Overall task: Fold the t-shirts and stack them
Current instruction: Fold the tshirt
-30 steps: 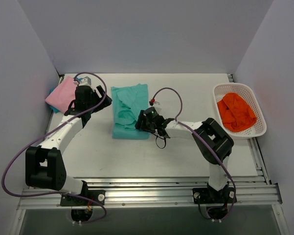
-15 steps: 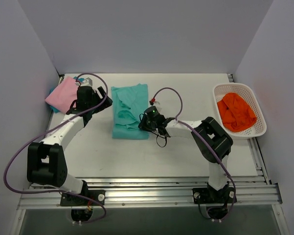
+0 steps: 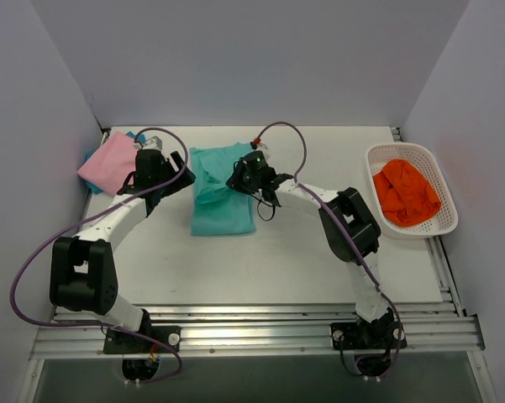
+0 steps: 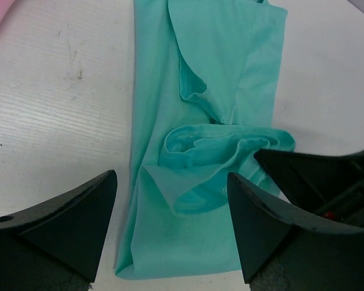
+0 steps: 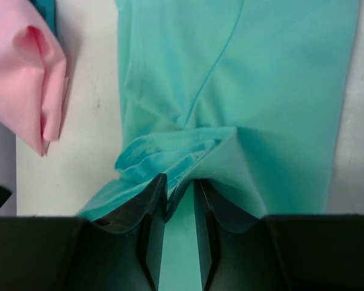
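Right fingers (image 5: 152, 203) clamp a bunched fold of the teal shirt (image 3: 223, 210). Left fingers (image 4: 72, 218) spread apart, empty, by its left edge; pink shirt (image 3: 109, 161) further left.

No writing to be read.
The mint-teal t-shirt (image 3: 223, 211), the pink t-shirt (image 3: 109, 161) and the white basket (image 3: 401, 146) at the right edge show no legible word, label, brand or number in any view.

One teal t-shirt (image 3: 221, 201), one pink t-shirt (image 3: 109, 161), one orange t-shirt (image 3: 406, 191), one basket (image 3: 370, 172)
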Robot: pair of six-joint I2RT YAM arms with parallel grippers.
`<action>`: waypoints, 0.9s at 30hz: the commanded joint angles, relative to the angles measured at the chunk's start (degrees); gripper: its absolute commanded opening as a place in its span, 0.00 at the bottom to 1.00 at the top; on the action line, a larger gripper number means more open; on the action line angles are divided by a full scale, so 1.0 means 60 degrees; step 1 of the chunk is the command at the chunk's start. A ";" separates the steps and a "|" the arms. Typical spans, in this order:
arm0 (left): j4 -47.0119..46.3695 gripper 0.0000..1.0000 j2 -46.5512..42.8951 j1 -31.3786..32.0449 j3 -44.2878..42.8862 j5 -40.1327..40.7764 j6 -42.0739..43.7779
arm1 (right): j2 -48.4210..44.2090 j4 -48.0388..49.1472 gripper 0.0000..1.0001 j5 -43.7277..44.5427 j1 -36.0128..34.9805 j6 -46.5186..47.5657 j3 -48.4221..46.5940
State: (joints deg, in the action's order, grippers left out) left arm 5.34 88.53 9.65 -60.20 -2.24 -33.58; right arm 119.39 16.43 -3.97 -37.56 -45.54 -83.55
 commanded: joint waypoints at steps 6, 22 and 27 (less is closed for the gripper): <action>-0.0393 0.82 -0.0165 0.0018 -0.0191 -0.0110 0.0148 | 0.2761 -0.0818 0.62 -0.1096 0.1059 -0.0247 -0.2904; -0.0583 0.80 -0.1732 0.0690 0.0629 0.0812 -0.0130 | -0.0486 0.0513 1.00 -0.0790 0.1309 0.0397 -0.0098; -0.0758 0.80 -0.2260 0.1861 0.1755 0.1807 -0.0831 | -0.2743 0.1407 1.00 -0.0159 0.1411 0.0120 0.2875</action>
State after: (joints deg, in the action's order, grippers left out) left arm 2.48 76.60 17.32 -53.06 4.32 -35.59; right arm 109.93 19.88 -7.64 -29.34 -44.75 -71.85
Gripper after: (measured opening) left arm 0.798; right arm 0.996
